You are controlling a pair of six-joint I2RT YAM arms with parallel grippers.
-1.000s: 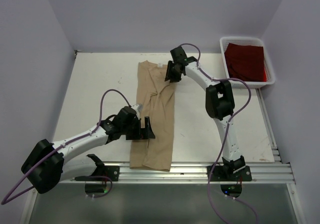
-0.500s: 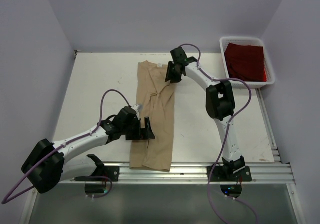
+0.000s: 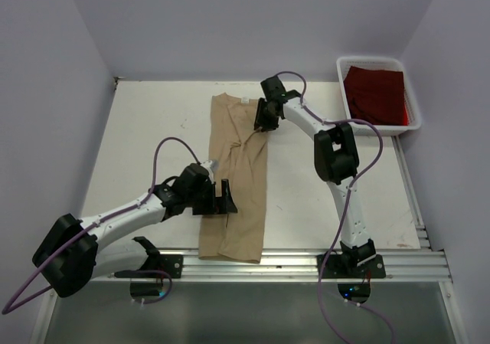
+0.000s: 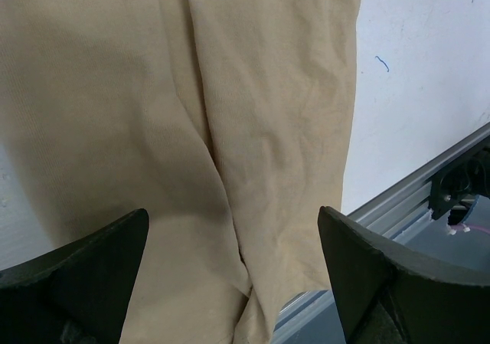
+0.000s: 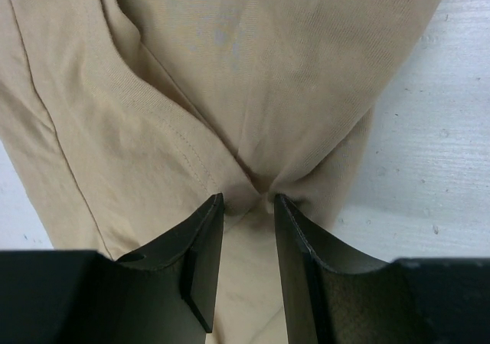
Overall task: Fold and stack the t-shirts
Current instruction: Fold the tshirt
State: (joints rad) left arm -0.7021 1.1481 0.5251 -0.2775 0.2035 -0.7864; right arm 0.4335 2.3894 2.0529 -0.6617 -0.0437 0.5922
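Tan shirt [image 3: 237, 183] lies on the white table [image 3: 153, 145] as a long narrow strip, folded lengthwise, running from the far side towards the arms. Its white label [image 3: 243, 99] sits at the far end, and its near end drapes over the metal rail [image 3: 306, 260] at the table's front edge.

The right gripper [image 3: 262, 122] is down on the far part of the strip, near its right edge. In the right wrist view the right gripper [image 5: 249, 202] is still part open around a small bunch of the tan shirt [image 5: 253, 68]: creases in the cloth run together into the narrow gap between the two dark fingers [image 5: 199, 252], and a stitched hem slants down towards that same spot.

The left gripper [image 3: 226, 198] is over the near half of the strip, at its left edge, with its jaws spread wide. In the left wrist view the left gripper [image 4: 233, 237] holds nothing; its two fingertips [image 4: 84, 275] stand far apart over the tan shirt [image 4: 260, 129], which fills most of that view, with a soft fold running down between them. Whether the tips touch the cloth cannot be told.

The red shirt [image 3: 375, 95] lies in the white bin [image 3: 367, 59] at the far right corner, well apart from both grippers.
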